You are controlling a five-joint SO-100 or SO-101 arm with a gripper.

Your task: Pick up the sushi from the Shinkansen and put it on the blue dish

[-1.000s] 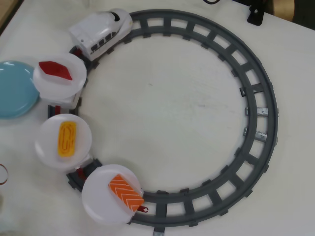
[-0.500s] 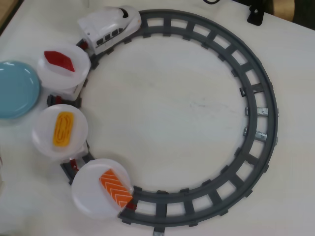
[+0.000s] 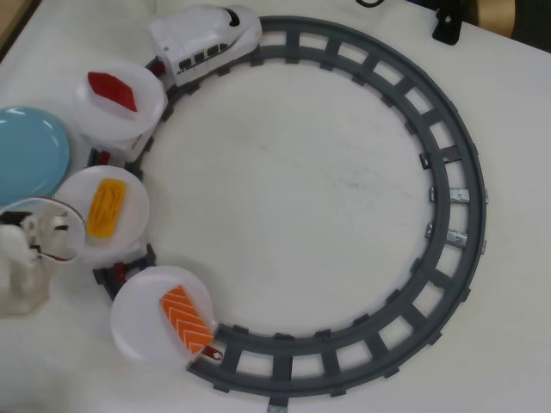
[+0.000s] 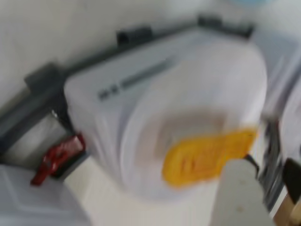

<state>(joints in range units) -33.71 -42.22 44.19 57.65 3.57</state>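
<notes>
The Shinkansen has rolled on clockwise along the grey track over the last second: in the overhead view its nose now sits far, just left of top centre, and the three trailing plates have shifted with it up the left arc. The sushi, orange with white chevrons, rides the last white plate at near left, a little further left and up than before, lying flat toward that plate's right side. The egg piece is on the middle plate, the dark red piece on the plate right behind the train. The blue dish has not moved; it sits at the far left edge, empty, close beside the red piece's plate. New this frame: the arm has come in at the left edge, a white body just left of the egg plate and well short of the sushi. The wrist view is blurred; it shows the egg piece on its plate close below and one white finger at the lower right. Only that one finger shows, so how wide the jaws stand cannot be told; nothing seems held. Judgement: the reach has only started, the target is moving, and the arm currently sits over the wrong piece, so it needs to go nearer to meet the sushi.
</notes>
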